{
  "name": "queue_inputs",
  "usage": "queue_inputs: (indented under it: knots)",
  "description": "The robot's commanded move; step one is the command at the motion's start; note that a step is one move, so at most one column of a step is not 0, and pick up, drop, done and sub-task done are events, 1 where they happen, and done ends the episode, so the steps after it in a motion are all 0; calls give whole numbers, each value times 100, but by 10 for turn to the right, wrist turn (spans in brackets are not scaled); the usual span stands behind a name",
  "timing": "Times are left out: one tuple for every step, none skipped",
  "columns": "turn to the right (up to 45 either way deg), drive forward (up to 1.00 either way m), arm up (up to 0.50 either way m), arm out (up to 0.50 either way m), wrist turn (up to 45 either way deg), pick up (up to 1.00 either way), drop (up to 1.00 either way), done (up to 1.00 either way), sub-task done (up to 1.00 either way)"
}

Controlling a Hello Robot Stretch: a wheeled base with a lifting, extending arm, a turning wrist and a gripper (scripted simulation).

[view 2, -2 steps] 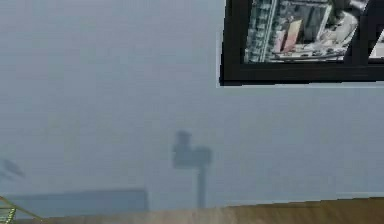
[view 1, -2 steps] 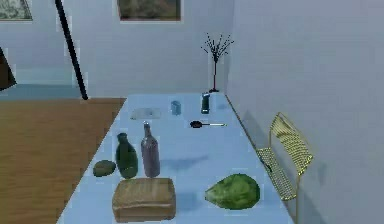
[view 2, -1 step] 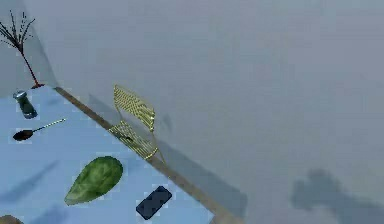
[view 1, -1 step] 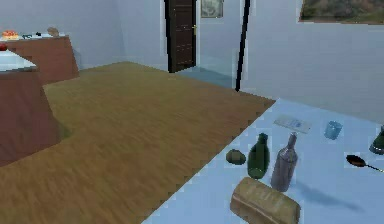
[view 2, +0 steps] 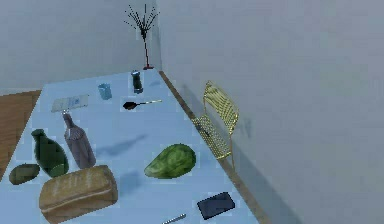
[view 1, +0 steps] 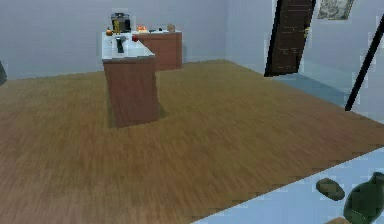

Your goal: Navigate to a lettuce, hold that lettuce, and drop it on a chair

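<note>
Nearby, lettuce (view 2: 170, 161) on table (view 2: 130, 125) near chair (view 2: 222, 108); green bottle (view 1: 368, 198) cut off, forward view's edge; jaws: cannot tell.

On the pale blue surface (view 2: 130, 128) a green bottle (view 2: 48, 152) and a pinkish-brown bottle (view 2: 78, 142) stand close together, with a bread loaf (view 2: 77, 192) just below them in the arm side view. A dark flat slab (view 2: 215, 206) lies near that view's bottom. A vase of dark twigs (view 2: 146, 40) stands at the far end. In the forward view, a brown island (view 1: 131, 80) stands on the wooden floor (view 1: 220, 130), with a dark door (view 1: 292, 38) beyond.
</note>
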Motion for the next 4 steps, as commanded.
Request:
queue_inputs:
  knots:
    - [0, 0, 50, 0, 0, 0, 0, 0, 0]
    - [0, 0, 30, 0, 0, 0, 0, 0, 0]
    - [0, 0, 0, 30, 0, 0, 0, 0, 0]
    - [0, 0, 0, 0, 450, 0, 0, 0, 0]
